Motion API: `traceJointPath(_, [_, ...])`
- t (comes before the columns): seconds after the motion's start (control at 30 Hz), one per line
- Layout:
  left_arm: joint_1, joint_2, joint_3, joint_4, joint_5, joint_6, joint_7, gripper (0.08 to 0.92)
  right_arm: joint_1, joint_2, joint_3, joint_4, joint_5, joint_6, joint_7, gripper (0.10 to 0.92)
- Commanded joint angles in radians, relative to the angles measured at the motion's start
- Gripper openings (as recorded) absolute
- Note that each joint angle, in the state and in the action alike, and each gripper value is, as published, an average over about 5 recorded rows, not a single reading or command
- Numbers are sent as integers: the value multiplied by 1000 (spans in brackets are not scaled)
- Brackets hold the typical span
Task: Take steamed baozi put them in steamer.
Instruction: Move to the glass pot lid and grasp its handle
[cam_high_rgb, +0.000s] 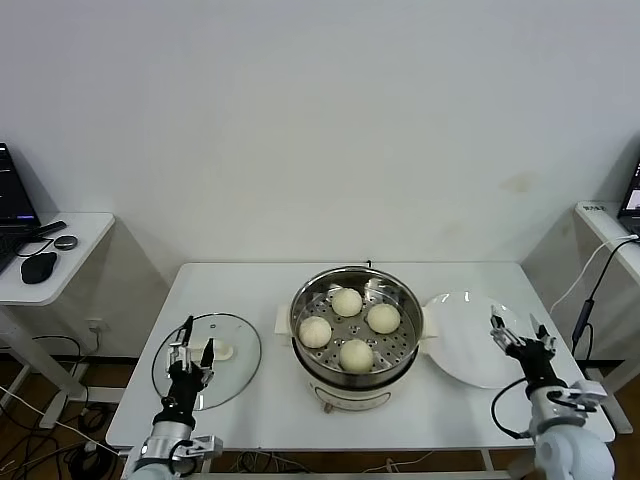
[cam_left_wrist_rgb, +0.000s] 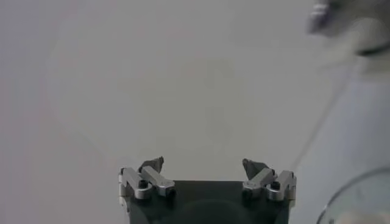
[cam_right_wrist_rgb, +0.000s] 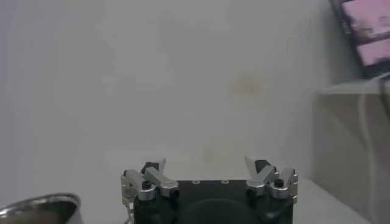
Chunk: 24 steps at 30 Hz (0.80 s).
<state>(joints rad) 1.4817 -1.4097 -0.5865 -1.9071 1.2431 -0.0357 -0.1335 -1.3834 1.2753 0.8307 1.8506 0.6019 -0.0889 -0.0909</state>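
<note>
All four buns (cam_high_rgb: 347, 302) already sit inside the steamer (cam_high_rgb: 356, 330), on its perforated tray. One lies at the far side, one left, one right, one near. They are spaced apart, none clearly touching another. The steamer stands mid-table, toward the near edge.

To its right a white plate (cam_high_rgb: 470, 340) lies bare, just beside the steamer rim. To its left a glass lid (cam_high_rgb: 235, 355) lies flat on the table (cam_high_rgb: 240, 285), handle up.

Left gripper (cam_high_rgb: 190, 353): held level at the near left, over the lid's near side, jaws spread wide, nothing between them. Right gripper (cam_high_rgb: 522, 338): level at the near right, over the plate's right part, jaws likewise spread and holding nothing. Both wrist views look at the far wall, with the fingers (cam_left_wrist_rgb: 152, 164) in view.

Judgement: the loading looks complete, as no bun is left on the plate.

Handling note: the buns look smooth, soft and light. Steamed dough dents and tears under a hard pinch, and the skin may stick to the jaws. Best hold would be low across the widest part, from two opposite sides, closing gently. The top dome would likely slip. The steel steamer is stiff, shiny and probably slick.
</note>
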Motion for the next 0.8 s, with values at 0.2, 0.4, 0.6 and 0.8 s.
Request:
traceJointPath(0.2, [-99,22,-8,212,234,51,152,823,-90,16,59,16,11,7,7,823])
traceJointPath(0.4, [-105,9,-3,222,228,58,139,823,-82,20,58,-8,5,12,7,823])
traceJointPath(0.6, [-174,10,-16,301,172,69,110,823,-84,28,54,-7,-4,16,6,823])
traceJointPath(0.8, [-222,9,-25,353,147,75,87,823,-90,34,54,-6,-12,20,8,823])
